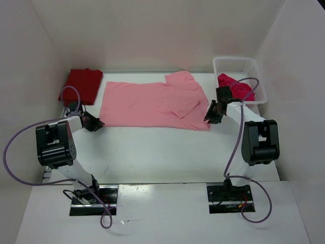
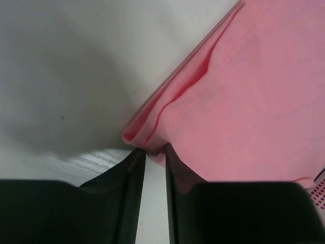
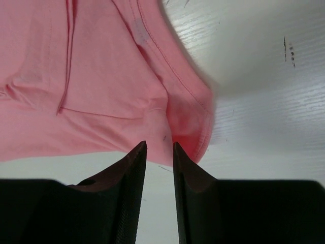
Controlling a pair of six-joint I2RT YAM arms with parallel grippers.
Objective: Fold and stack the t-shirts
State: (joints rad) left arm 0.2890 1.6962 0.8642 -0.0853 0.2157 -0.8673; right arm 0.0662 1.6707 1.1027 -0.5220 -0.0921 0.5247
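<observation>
- Left gripper [image 2: 152, 148] fingertips fill the bottom of the left wrist cam. They're squeezed nearly together, with a folded corner of the light pink shirt [image 1: 147, 104] nipped between the tips.
- Same deal on the right wrist cam. The right gripper [image 3: 158, 145] has only a slim gap between its fingers, and the stitched edge of the pink cloth sits right at the tips. It looks pinched to me, and the fabric bunches up a bit there.
- From the top cam, that pink shirt lies spread sideways across the far half of the table [image 1: 152, 152], mostly flat. One flap is folded over on top of it toward the right end.
- The left gripper is at the shirt's near-left corner and the right gripper is at its near-right corner. Both arms reach in from their own sides.
- The dark red shirt [image 1: 82, 85] sits in the far-left corner of the table as a compact, folded-looking shape, just beside the pink one's left end and not touching it as far as I can see.
- The crimson-pink shirt [image 1: 236, 86] is crumpled inside the white mesh basket [image 1: 238, 61] at the far right, lying wholly inside the near rim.
- Purple cables loop off both arms down toward the bases at the near edge.
</observation>
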